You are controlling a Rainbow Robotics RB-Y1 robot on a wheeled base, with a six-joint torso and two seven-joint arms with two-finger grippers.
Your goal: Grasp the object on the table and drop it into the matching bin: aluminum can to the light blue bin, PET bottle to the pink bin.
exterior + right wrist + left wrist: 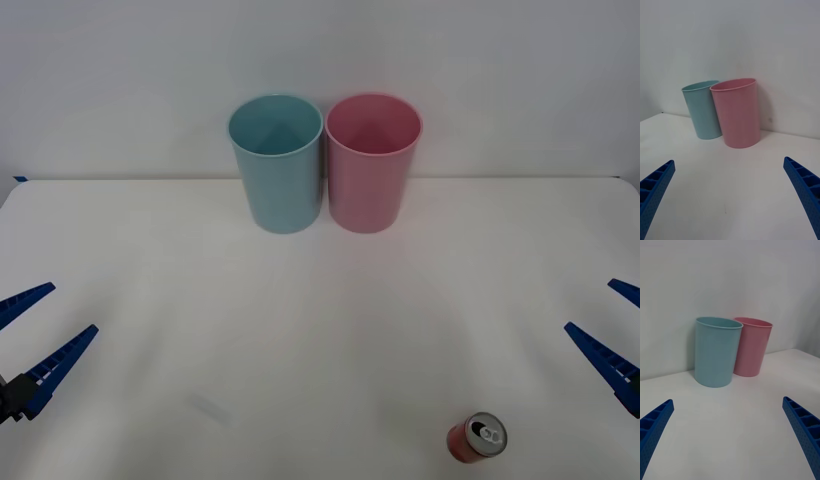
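Left gripper (38,322) and right gripper (610,318): each carries two long, tapering blue fingers (653,427), ribbed into open cells along one face and finely dotted along the side. A black fitting sits at the left gripper's base.

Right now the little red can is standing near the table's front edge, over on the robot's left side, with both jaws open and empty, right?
Not quite: the front view shows the aluminum can on the robot's right side, near the right gripper. The rest holds: it stands upright near the table's front edge, and both the right gripper and left gripper are open and empty.
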